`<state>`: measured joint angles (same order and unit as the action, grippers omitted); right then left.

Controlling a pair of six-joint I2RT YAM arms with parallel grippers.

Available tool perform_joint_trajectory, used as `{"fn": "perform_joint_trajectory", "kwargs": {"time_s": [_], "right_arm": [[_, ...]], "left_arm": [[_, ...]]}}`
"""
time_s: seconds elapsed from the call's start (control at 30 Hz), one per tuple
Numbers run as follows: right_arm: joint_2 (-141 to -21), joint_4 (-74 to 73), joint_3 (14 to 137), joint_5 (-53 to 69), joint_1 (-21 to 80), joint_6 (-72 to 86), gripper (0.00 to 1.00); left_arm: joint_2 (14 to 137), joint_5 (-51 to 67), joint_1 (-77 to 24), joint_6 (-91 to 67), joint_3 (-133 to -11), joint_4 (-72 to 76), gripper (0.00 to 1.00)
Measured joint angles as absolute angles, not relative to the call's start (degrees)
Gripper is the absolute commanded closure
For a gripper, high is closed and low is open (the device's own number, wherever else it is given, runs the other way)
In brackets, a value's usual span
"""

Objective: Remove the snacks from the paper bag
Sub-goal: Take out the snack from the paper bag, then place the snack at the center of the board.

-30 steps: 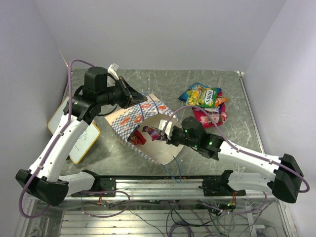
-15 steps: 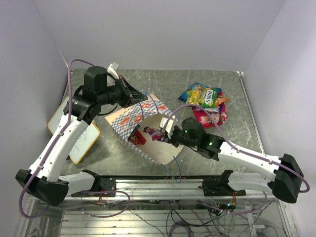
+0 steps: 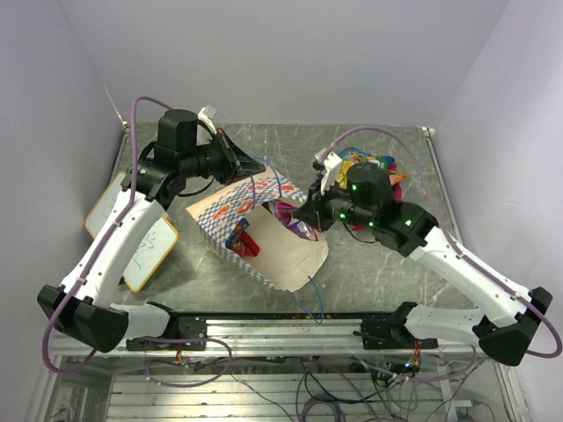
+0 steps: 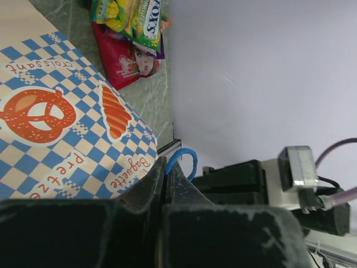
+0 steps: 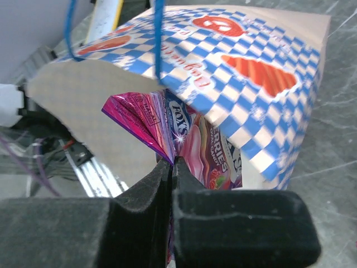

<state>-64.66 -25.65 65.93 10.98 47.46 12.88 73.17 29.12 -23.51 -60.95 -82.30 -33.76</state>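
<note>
Since the earlier frame the right arm [image 3: 457, 264] has swung up and toward the far side, drawing its packet to the bag's mouth, and the bag has tipped slightly. On the worktop [image 3: 378, 272] the paper bag [image 3: 236, 209] lies on its side near the middle, mouth toward the near right. One blue cord handle is clamped in the left claw [image 3: 250, 167]. At the opening, the right claw [image 3: 308, 214] pinches a magenta snack packet [image 3: 293, 220]. More snacks [image 3: 374, 167] lie piled toward the far right corner.
</note>
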Motion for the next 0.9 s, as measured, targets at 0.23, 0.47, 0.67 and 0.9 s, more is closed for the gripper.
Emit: {"fn": "perform_joint_trajectory", "kwargs": {"time_s": [0.23,0.47,0.67,0.9], "right_arm": [[-65.0,-40.8,75.1,13.6,46.6,19.5,1.0],[-64.8,-47.7,85.3,5.4,46.4,20.6,1.0],[-67.1,-55.2,92.1,-15.4,46.3,22.1,1.0],[-81.5,-60.3,99.3,-38.9,40.9,23.1,1.0]], "left_arm": [[76.2,25.7,-22.7,-58.8,-87.3,-39.6,0.93],[79.1,21.9,-21.0,-56.9,-89.9,-46.0,0.93],[79.2,20.9,-18.3,-55.5,-90.4,-49.1,0.93],[79.2,21.2,-17.3,-55.0,-90.5,-49.6,0.93]]}}
